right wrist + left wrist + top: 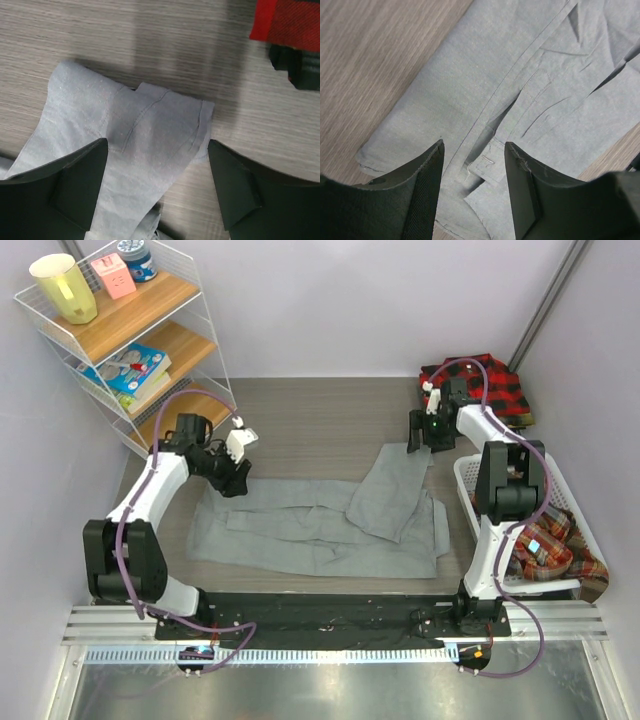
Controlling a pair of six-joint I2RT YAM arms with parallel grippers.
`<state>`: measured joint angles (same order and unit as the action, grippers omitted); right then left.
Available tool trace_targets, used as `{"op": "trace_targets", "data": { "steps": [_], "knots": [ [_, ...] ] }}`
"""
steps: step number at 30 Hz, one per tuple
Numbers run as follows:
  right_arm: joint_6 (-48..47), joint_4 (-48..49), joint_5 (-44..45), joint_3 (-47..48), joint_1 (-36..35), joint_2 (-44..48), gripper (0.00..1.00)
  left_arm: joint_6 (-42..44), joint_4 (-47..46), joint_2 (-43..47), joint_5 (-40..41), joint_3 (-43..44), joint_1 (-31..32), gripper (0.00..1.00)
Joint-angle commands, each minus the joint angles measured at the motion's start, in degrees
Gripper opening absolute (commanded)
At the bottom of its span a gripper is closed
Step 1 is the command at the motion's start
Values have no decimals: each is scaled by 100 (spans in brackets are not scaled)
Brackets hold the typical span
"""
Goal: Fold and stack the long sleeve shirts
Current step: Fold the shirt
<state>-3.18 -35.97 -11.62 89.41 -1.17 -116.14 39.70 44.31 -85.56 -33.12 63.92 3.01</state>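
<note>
A plain grey long sleeve shirt lies spread flat on the wooden table, with one sleeve folded up toward the back right. My left gripper hovers over the shirt's far left edge. In the left wrist view, the left gripper is open, with a cuff and seams of the grey cloth below it and nothing between its fingers. My right gripper stands wide open above the sleeve's end; the right gripper holds nothing. A red-and-black checked shirt lies at the back right.
A white basket at the right holds orange-brown plaid shirts. A wire shelf with a yellow pitcher, boxes and books stands at the back left. Walls close in on both sides. The checked shirt's edge shows near the right gripper.
</note>
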Motion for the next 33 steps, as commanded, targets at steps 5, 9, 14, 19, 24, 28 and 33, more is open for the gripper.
{"op": "trace_targets", "data": {
  "steps": [5,9,14,19,24,28,33],
  "knots": [
    [11,265,-1596,-62,-23,380,21,-664,-221,548,-422,375,25,52],
    [-384,186,-2238,-484,-400,1353,1,-1113,-274,908,-642,516,16,53],
    [-1069,90,-2354,-1309,-1715,2366,1,-1781,-573,1568,-836,350,16,55],
    [-1439,283,-1723,-2154,-3036,2999,1,-2168,-213,2051,-880,270,16,70],
    [-2220,169,-879,-2550,-4495,2852,4,-2195,95,2526,-1003,-317,7,72],
    [-2582,300,-228,-2936,-5349,2667,8,-1837,95,2939,-1178,-924,7,75],
    [-2469,11,-244,-2824,-5631,2499,71,-966,401,3002,-1170,-1172,16,76]
  ]
}}
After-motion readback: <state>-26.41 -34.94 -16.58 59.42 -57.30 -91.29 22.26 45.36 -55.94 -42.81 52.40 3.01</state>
